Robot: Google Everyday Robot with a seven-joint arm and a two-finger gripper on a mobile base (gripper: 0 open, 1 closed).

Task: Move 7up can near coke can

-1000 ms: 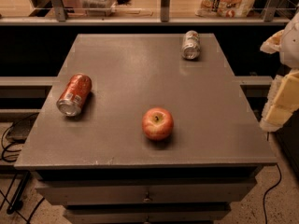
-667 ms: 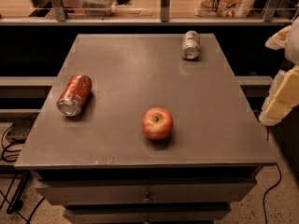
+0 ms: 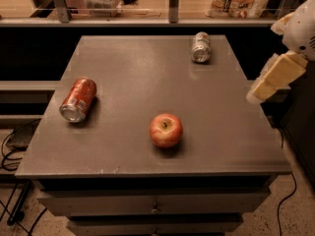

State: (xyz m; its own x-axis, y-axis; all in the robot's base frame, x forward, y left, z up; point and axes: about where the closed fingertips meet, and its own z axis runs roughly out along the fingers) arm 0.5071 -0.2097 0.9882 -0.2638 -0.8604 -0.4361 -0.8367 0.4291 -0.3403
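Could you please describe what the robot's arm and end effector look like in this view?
The end effector, at the picture's right edge just past the table, is pale cream-yellow, blocky and tapering. Above it is a rounded white arm housing. No cables show on it.

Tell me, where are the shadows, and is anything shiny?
In the camera view, the light seems to come from above: the apple has a small dark shadow under its near side, the coke can shades the table on its right, the 7up can glints on its silver end, and the pincer at the right edge looks brightly lit.
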